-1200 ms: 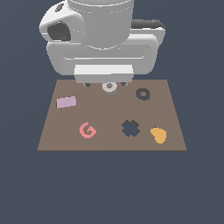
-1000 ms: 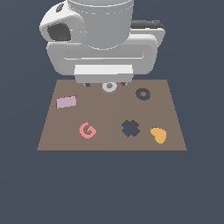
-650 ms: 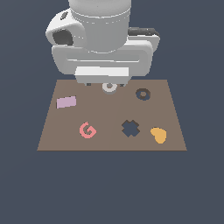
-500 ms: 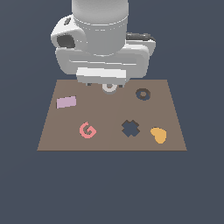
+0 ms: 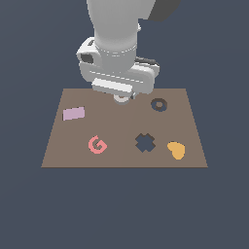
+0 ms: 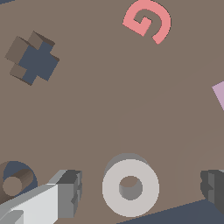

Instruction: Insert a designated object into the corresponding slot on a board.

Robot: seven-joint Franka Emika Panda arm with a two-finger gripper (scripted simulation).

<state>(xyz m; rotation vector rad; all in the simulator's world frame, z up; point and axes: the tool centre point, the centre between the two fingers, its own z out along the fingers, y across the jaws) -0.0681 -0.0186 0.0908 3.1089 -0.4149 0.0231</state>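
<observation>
One arm upright over board (image 5: 58,146), claw (image 6: 142,186) apparently spread around ring (image 6: 130,187)

One ring (image 6: 130,187), two cut-outs, three coloured shapes.

I see the board (image 5: 121,155), a flat brown rectangle that carries everything here. The grey ring (image 6: 130,187) lies flat on it near its far edge, partly hidden under the arm in the exterior view. The ring slot (image 5: 158,104) is cut in just beside it, toward the exterior view's right. A pink G (image 5: 97,145), a lilac rectangle (image 5: 74,113) and an orange heart (image 5: 176,150) lie flat on it too, well apart, with a cross cut-out (image 5: 144,142) between G and heart.
</observation>
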